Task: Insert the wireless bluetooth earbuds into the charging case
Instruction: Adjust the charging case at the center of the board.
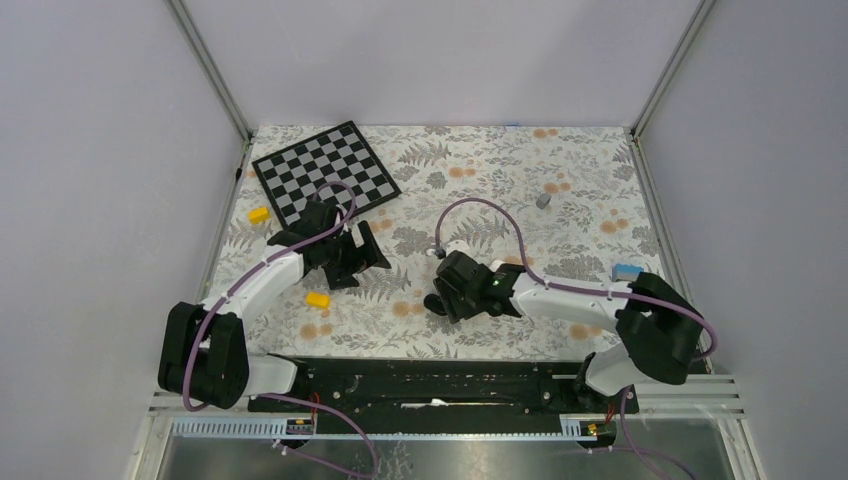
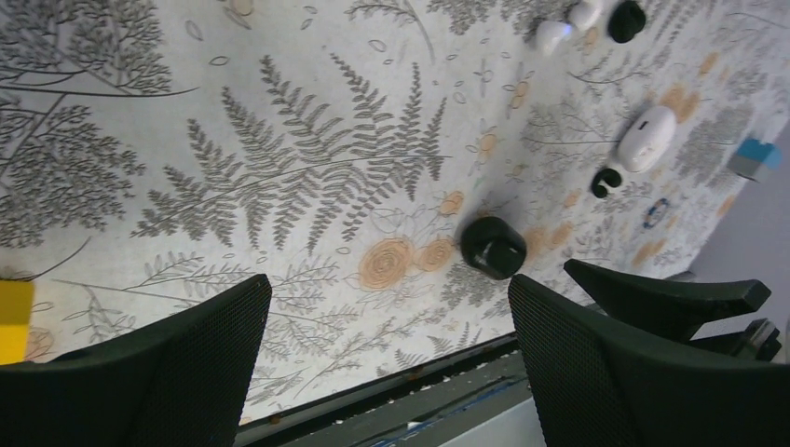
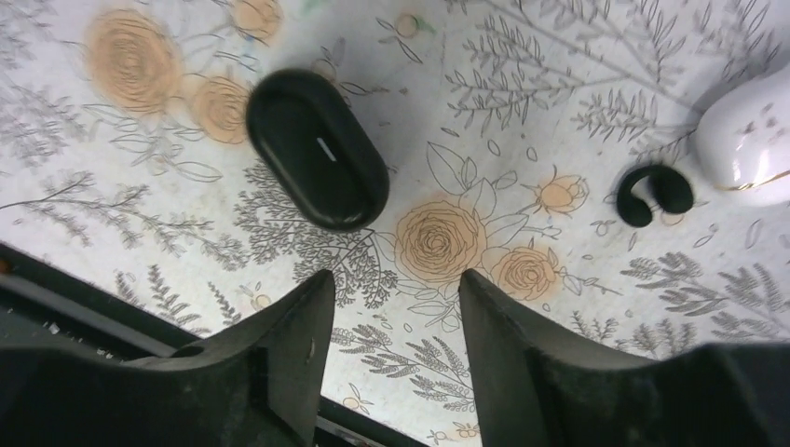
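You are lining up a fitting pick here: your right tool (image 3: 396, 291) is hanging half-spread and empty, pointing closer to the black oval charging case than to the small white rounded plastic charging case (image 3: 750, 140); closing now would likely be taking the black case; the tiny black curled earbud (image 3: 655, 196) is lying just beside the white case, on the black case's side, and a careless finger could be flicking it off or shoving the smooth case away; the case lid is looking shut to me, so nothing would be seating until it opens; the second bud I am not placing with confidence; your left tool (image 2: 388, 291) is gaping wide, carrying nothing, well apart from the case. The desk (image 1: 480, 160) is wearing a flat fern-and-rose print; pale grey panels (image 1: 420, 60) are walling it in beyond the case.
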Robot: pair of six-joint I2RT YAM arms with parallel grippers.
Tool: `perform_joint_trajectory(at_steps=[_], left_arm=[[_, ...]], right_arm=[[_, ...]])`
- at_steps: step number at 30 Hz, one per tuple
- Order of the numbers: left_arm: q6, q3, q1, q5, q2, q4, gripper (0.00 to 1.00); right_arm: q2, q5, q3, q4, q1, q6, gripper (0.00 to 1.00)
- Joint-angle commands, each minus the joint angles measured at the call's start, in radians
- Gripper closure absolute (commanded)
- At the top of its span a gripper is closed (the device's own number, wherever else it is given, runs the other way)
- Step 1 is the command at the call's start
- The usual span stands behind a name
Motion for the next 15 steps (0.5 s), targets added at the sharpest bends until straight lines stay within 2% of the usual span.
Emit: perform_joint_trajectory(at_steps=[1, 6, 8, 12, 15], left_arm=[[-0.041, 0.026, 0.009, 0.089, 0.005, 0.086, 0.01], [-0.011, 0.085, 0.009, 0.059, -0.019, 0.004, 0.01], [-0.006, 0.111, 0.010, 0.042, -0.049, -0.023, 0.01], [-0.005, 0.149, 0.014, 0.018, -0.086, -0.061, 0.01], [0.003, 0.163, 0.015, 0.022, -0.087, -0.090, 0.01]], right_arm=[[-0.072, -0.004, 0.010, 0.065, 0.002, -0.086, 0.34], [0.059, -0.075, 0.123, -0.023, 0.003, -0.185, 0.11], [0.083, -0.089, 0.128, -0.014, 0.002, -0.211, 0.07], [0.134, -0.066, 0.142, 0.001, 0.002, -0.258, 0.06], [0.175, -0.078, 0.163, -0.012, 0.002, -0.284, 0.11]])
